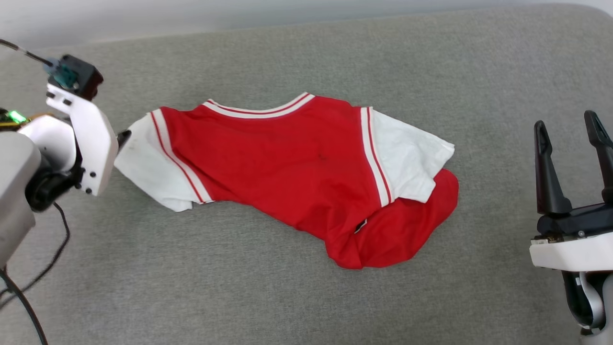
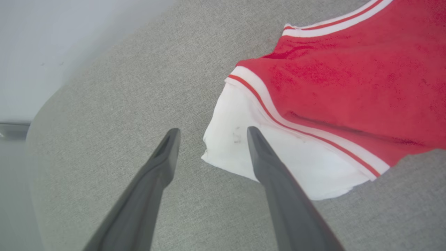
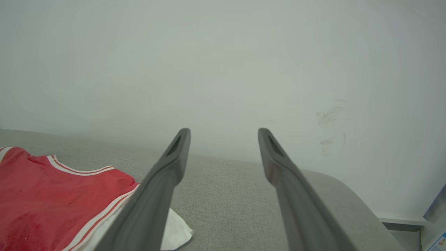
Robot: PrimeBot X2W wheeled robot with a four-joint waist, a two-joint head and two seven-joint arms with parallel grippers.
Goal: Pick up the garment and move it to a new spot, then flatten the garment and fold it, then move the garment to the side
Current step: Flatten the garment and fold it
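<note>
The garment [image 1: 287, 163] lies spread but rumpled near the middle of the grey padded surface [image 1: 306, 297], its plain red panel facing up and its red-and-white striped neckline [image 1: 258, 110] towards the far edge. A white sleeve [image 1: 148, 167] sticks out on the garment's left side. The other white sleeve [image 1: 407, 158] lies on its right side, over a bunched fold of red cloth [image 1: 412, 225]. The left hand [image 1: 123, 137] is right at the outer edge of the left sleeve. In the left wrist view this hand [image 2: 212, 132] has its fingers spread, one over bare grey fabric and the other over the white sleeve [image 2: 278, 153], with the sleeve's corner between them. Whether a finger touches the cloth cannot be told, and nothing is pinched. The right hand [image 1: 565, 120] is well apart from the garment on its right side, fingers spread and empty. In the right wrist view the same hand [image 3: 224, 131] points at a pale wall [image 3: 223, 62], with the garment [image 3: 41, 195] low on the left. A dark cable [image 1: 57, 249] hangs beside the left arm.
</note>
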